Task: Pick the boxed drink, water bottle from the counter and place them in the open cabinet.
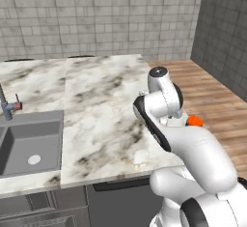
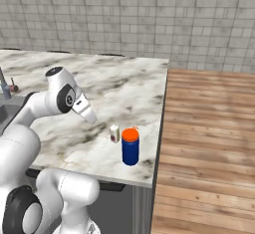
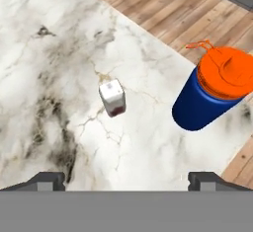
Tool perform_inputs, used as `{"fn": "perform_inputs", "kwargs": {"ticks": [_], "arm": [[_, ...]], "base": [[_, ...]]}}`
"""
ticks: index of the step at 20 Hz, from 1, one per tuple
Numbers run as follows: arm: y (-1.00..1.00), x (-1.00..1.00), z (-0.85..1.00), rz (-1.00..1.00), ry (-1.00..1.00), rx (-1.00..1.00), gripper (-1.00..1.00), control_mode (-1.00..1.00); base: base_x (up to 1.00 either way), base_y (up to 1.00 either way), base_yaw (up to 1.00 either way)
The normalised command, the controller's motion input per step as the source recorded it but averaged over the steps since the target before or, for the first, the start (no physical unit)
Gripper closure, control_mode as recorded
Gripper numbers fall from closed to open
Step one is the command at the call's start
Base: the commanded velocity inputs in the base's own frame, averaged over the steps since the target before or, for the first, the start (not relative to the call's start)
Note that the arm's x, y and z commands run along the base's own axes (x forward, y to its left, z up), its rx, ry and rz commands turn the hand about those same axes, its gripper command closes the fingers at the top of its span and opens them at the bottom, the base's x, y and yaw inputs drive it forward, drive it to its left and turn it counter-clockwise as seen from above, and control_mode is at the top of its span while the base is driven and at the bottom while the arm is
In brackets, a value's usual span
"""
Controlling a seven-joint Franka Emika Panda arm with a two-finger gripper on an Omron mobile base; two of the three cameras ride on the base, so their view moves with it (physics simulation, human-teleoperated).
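The boxed drink [image 2: 114, 133] [image 3: 112, 97], a tiny white carton with a red mark, stands upright on the marble counter [image 2: 124, 86] [image 3: 54, 63] near its right edge. Just to its right stands the water bottle [image 2: 130, 147] [image 3: 207, 97], dark blue with an orange cap; its cap [image 1: 194, 120] peeks out behind my arm in the left base view. My gripper [image 3: 127, 180] hovers above the counter, open and holding nothing, with the carton ahead between its fingertips [image 3: 47, 179] and the bottle off to the right. The open cabinet is out of view.
A grey sink [image 1: 29, 144] with a faucet [image 1: 7, 106] lies at the counter's left. The counter ends just right of the bottle, above a wooden floor [image 2: 209, 128]. A tiled wall [image 2: 149, 19] runs behind.
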Motion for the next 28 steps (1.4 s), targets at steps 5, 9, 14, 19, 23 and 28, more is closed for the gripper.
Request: {"fn": "perform_inputs", "kwargs": {"ticks": [5,9,14,19,23,28], "arm": [[-0.01,0.25,-0.42,-0.08,-0.04,0.06,-1.00,-1.00],[-0.09,0.24,-0.31,-0.04,-0.02,0.00,-1.00,-1.00],[-0.23,0.11,-0.07,0.00,-0.03,0.00,-1.00,-1.00],[-0.32,0.07,0.00,0.00,0.00,0.00,-1.00,-1.00],[-0.26,0.08,-0.07,0.05,0.00,0.00,-1.00,-1.00],[-0.22,0.22,-0.22,0.10,0.00,0.00,-1.00,-1.00]], "base": [[0.00,0.00,0.00],[0.00,0.00,0.00],[0.00,0.00,0.00],[0.00,0.00,0.00],[0.00,0.00,0.00],[0.00,0.00,0.00]]}}
